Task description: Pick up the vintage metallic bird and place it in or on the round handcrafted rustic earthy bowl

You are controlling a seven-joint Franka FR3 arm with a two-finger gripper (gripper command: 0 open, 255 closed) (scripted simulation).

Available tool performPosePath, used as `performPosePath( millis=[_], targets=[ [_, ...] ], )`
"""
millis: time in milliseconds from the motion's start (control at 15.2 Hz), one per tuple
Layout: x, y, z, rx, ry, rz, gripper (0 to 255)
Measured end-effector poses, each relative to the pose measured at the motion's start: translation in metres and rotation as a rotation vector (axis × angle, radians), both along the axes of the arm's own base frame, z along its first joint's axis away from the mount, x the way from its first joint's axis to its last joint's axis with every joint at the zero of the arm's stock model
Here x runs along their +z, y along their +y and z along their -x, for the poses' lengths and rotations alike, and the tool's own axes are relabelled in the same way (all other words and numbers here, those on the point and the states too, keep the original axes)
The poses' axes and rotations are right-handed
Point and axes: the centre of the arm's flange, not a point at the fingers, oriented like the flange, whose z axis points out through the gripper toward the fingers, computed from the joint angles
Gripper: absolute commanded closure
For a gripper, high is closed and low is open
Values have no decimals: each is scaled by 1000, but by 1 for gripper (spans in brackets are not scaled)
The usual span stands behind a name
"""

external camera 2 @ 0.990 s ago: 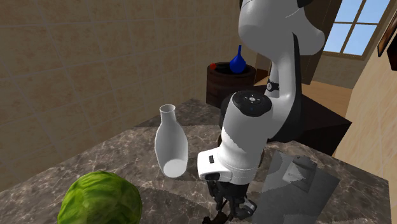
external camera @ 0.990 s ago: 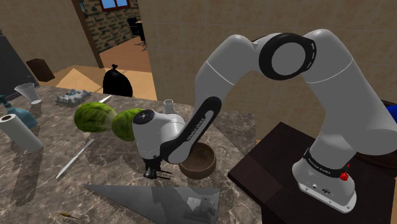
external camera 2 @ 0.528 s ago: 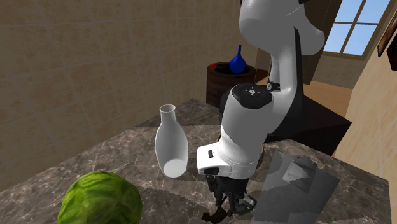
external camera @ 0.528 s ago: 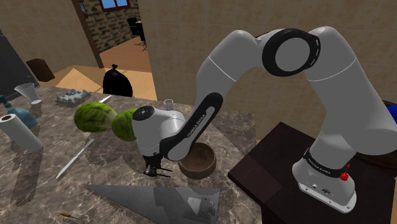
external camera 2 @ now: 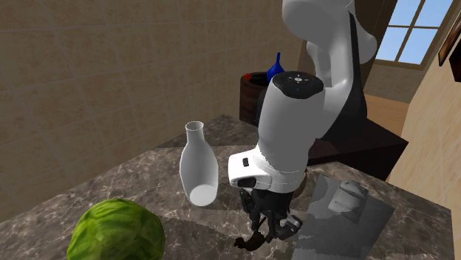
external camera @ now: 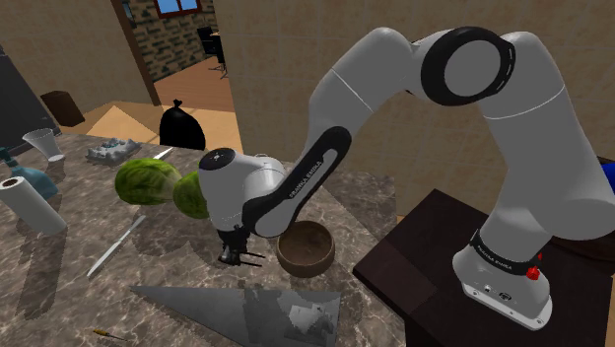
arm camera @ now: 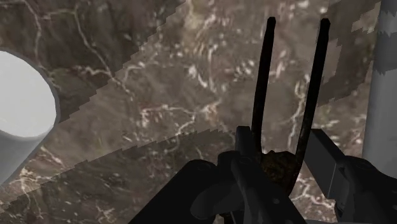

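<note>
My black gripper (external camera: 235, 254) is shut on the bird (arm camera: 278, 167), a small dark rusty piece whose two thin black prongs (arm camera: 259, 83) stick out past the fingertips. The bird (external camera 2: 251, 240) hangs low over the marble counter (external camera: 59, 266), at the end of the gripper (external camera 2: 270, 227). The round brown bowl (external camera: 305, 247) stands just to the shoulder view's right of the gripper, and nothing lies in it. One finger (arm camera: 321, 159) presses the bird's side.
A white vase (external camera 2: 198, 171) stands close behind the hand. Two green cabbages (external camera: 146, 181) lie to the shoulder view's left. A grey sheet (external camera: 246, 311) covers the near counter. A knife (external camera: 116, 244) and a paper roll (external camera: 30, 204) lie further left.
The hand has risen a little and drifted to the shoulder view's left, away from the bowl, with the bird still clasped. The arm's upper joints have swung along.
</note>
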Motion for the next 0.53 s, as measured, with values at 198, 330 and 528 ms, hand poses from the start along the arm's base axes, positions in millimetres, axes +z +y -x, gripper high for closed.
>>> performPosePath(
  millis=[198,330,528],
  targets=[
    [16,0,0,0,0,0,255],
    [27,1,0,0,0,0,255],
    [42,-1,0,0,0,0,255]
  ],
)
